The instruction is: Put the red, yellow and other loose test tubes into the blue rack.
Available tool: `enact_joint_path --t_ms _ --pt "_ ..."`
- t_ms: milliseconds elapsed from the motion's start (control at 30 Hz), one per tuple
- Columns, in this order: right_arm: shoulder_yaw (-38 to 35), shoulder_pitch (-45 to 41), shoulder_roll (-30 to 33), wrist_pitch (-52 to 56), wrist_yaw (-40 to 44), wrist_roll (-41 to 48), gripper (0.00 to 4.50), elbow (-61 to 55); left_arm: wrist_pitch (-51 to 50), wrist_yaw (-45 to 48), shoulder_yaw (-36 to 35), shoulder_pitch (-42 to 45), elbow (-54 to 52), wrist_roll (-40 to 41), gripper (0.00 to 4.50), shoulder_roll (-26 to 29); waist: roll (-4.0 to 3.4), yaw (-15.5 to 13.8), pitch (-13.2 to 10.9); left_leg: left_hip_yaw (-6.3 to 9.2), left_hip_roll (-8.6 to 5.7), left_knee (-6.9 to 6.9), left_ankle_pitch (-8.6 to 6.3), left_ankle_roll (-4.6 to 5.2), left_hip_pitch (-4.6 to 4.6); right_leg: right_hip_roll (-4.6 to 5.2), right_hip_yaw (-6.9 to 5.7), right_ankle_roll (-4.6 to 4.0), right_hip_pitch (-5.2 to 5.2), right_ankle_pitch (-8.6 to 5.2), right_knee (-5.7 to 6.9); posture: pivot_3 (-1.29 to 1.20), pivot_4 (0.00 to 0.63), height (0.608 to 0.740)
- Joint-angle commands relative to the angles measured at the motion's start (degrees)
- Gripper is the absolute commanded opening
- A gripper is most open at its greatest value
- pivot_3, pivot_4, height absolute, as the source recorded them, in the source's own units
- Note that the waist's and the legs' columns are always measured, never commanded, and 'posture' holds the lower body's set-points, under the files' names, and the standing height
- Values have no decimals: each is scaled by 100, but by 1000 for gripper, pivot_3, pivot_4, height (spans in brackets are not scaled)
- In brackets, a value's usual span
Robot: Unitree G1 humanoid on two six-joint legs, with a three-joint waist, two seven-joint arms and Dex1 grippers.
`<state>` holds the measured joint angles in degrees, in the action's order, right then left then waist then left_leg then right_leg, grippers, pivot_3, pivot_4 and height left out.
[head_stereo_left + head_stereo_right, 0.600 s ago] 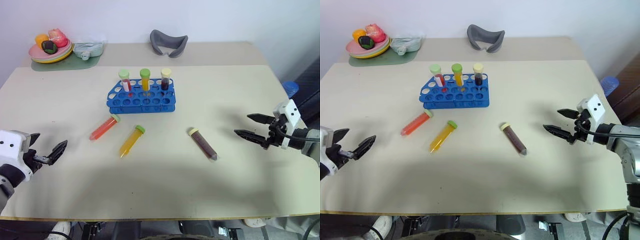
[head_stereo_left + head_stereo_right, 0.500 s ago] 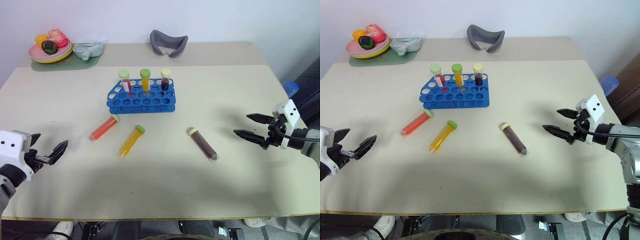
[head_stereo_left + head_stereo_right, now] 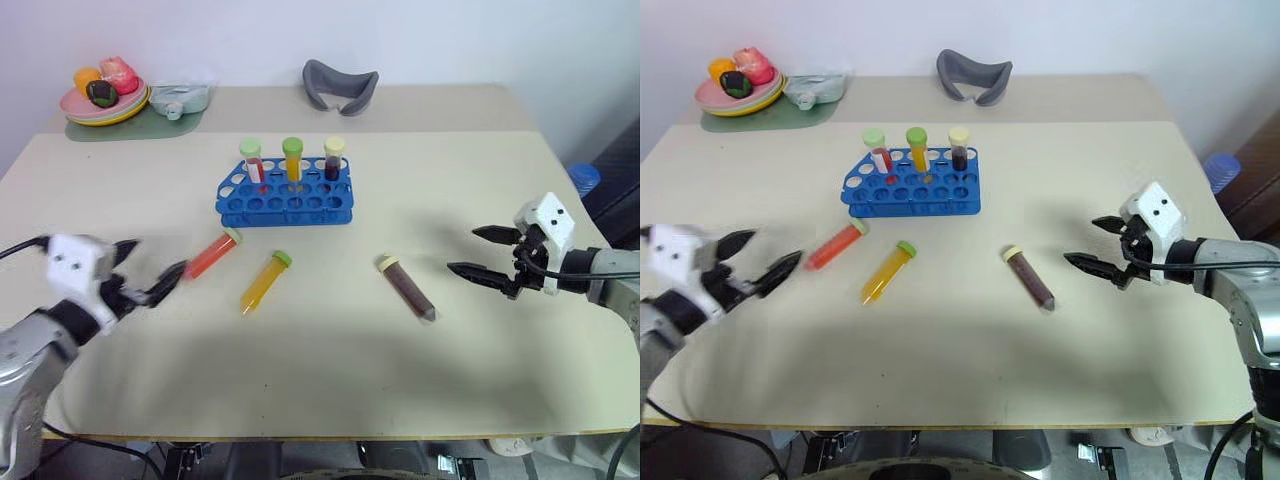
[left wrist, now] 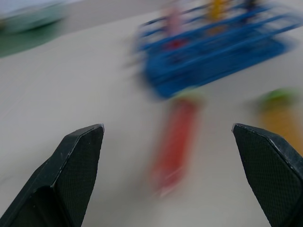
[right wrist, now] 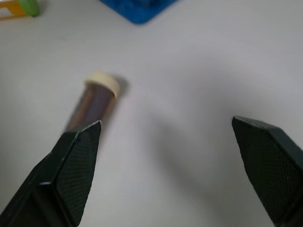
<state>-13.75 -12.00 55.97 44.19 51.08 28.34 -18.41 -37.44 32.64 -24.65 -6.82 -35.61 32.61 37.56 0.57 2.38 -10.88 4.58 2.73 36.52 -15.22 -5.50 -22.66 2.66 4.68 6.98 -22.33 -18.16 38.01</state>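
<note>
Left gripper, fingers spread and empty, nearest the red tube, whose long axis runs far-right to its cap; right gripper likewise released

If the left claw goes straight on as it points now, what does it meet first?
Most likely the red tube: it lies just ahead of the open left claw, between its fingers in the wrist view. The rack stands further behind.

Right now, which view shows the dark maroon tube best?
The left eye view: the whole maroon tube lies flat with its cream cap toward the blue rack. The right eye view shows it whole too. The right wrist view has its capped end, partly behind a finger.
</note>
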Motion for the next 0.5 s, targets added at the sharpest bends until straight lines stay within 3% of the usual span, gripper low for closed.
enact_joint_path --t_ms 33,133,267,500 --pt "-87 -61 312 1023 -549 62 4500 -854 -127 87 844 318 -487 146 4447 20 0 -3 0 0 0 -2 0 0 -2 0 0 0 -2 0 -1 0 150 740" --pt "-221 -316 284 2273 -871 652 4500 -1501 -31 223 1474 589 -532 26 4447 40 -2 20 0 2 1 -6 0 0 2 -4 1 0 -4 0 1 0 150 740" --pt "152 -1533 -606 4553 -1861 1467 4500 -1966 296 703 2205 836 -236 -215 4447 130 -2 51 1 0 2 -6 0 1 17 -10 8 -4 1 1 8 0 150 740" --pt "1213 -2234 -1410 4831 -4552 2931 4500 -1188 949 1180 2469 887 374 -706 4447 339 3 -7 4 1 1 -13 1 0 -8 -4 5 -5 -19 1 0 0 150 740"
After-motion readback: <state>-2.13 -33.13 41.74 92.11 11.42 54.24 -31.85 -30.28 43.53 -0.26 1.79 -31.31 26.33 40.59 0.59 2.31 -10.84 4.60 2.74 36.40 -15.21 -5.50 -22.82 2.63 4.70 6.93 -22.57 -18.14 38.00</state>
